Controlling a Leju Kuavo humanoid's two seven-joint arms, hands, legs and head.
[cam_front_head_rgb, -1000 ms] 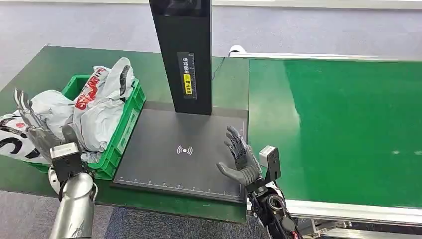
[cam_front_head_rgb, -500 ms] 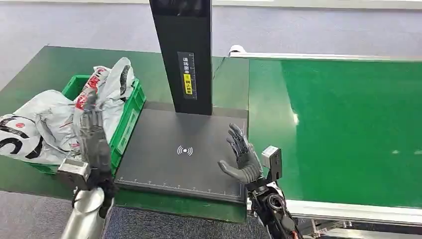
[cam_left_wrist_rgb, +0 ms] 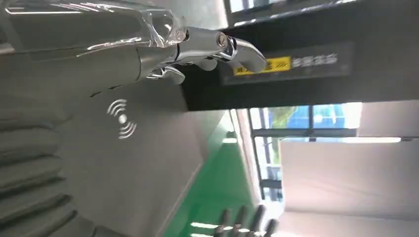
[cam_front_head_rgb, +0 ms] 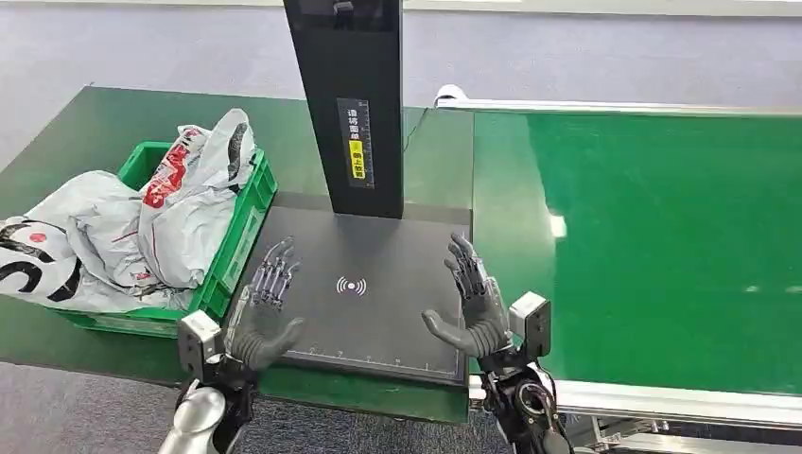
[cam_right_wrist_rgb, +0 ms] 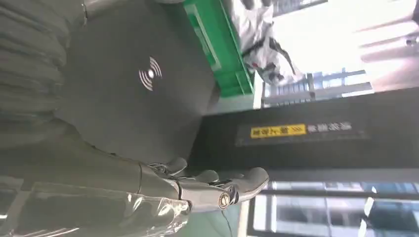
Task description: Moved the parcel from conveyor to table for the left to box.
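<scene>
Several grey-and-white plastic parcels (cam_front_head_rgb: 142, 222) fill the green box (cam_front_head_rgb: 244, 222) at the table's left and spill over its left rim; they also show in the right wrist view (cam_right_wrist_rgb: 259, 39). My left hand (cam_front_head_rgb: 260, 307) hovers open over the front left of the dark scanner pad (cam_front_head_rgb: 359, 255), empty, just right of the box. Open and empty too, my right hand (cam_front_head_rgb: 473, 303) stands at the pad's front right corner, beside the conveyor belt (cam_front_head_rgb: 662, 236). The belt carries no parcel in the head view.
A tall black scanner post (cam_front_head_rgb: 350, 104) with a yellow label rises from the back of the pad. The green table (cam_front_head_rgb: 85, 132) extends left and behind the box. The conveyor's metal front rail (cam_front_head_rgb: 681, 402) runs along the lower right.
My left hand has left the parcels at the box and swung right to the pad's front left. My right hand shifted slightly to the right.
</scene>
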